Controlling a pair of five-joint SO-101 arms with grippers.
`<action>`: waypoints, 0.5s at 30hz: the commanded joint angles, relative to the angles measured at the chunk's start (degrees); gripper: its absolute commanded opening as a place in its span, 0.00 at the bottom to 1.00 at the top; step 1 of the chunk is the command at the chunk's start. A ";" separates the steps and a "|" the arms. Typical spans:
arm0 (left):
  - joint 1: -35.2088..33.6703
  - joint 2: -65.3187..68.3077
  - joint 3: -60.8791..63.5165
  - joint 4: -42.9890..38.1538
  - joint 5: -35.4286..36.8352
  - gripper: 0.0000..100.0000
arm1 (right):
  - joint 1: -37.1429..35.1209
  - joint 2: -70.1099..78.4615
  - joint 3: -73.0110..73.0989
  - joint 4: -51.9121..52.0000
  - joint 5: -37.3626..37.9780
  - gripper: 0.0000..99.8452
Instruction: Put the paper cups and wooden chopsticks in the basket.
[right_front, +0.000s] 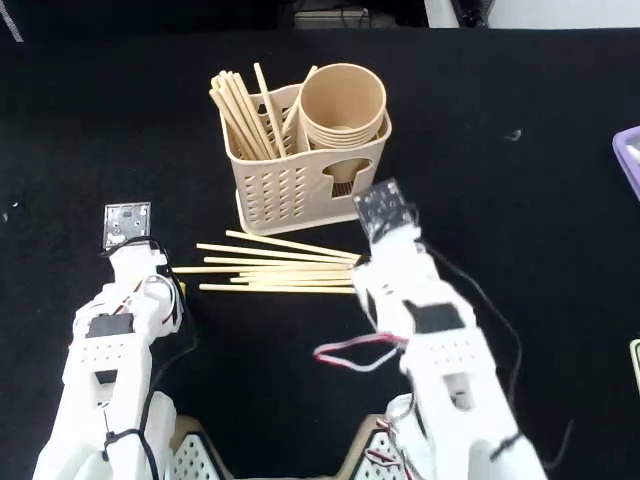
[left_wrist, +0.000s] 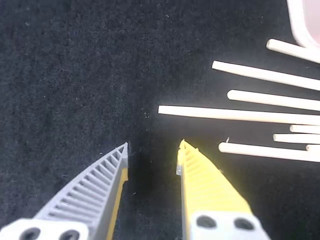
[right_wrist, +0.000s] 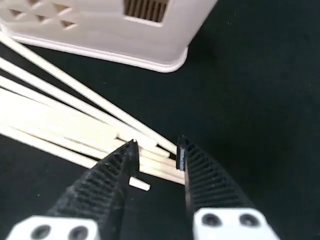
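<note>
A beige slotted basket (right_front: 290, 190) stands at the table's middle back. One compartment holds several wooden chopsticks (right_front: 245, 110) upright, the other a stack of paper cups (right_front: 342, 100). Several loose chopsticks (right_front: 280, 268) lie flat in front of the basket. My right gripper (right_wrist: 156, 144) is open, its black fingertips straddling the near ends of those chopsticks (right_wrist: 75, 125), with the basket's base (right_wrist: 125, 40) just beyond. My left gripper (left_wrist: 153, 147) is open low over the black cloth, a short way from the chopsticks' other ends (left_wrist: 240, 114), holding nothing.
Black cloth covers the table (right_front: 520, 230). A purple object (right_front: 628, 155) sits at the right edge. In the high view the right arm (right_front: 430, 330) reaches to the bundle's right end and the left arm (right_front: 115, 330) lies near its left end.
</note>
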 joint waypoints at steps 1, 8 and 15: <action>0.75 -1.05 -0.40 -1.14 -0.44 0.17 | 1.93 9.89 -7.43 -0.09 0.62 0.13; 0.75 -1.05 -0.40 -1.14 -0.44 0.17 | 0.44 21.93 -11.56 -6.07 0.35 0.13; 0.75 -1.05 -0.40 -1.14 -0.44 0.17 | 0.44 31.43 -14.55 -11.78 0.18 0.13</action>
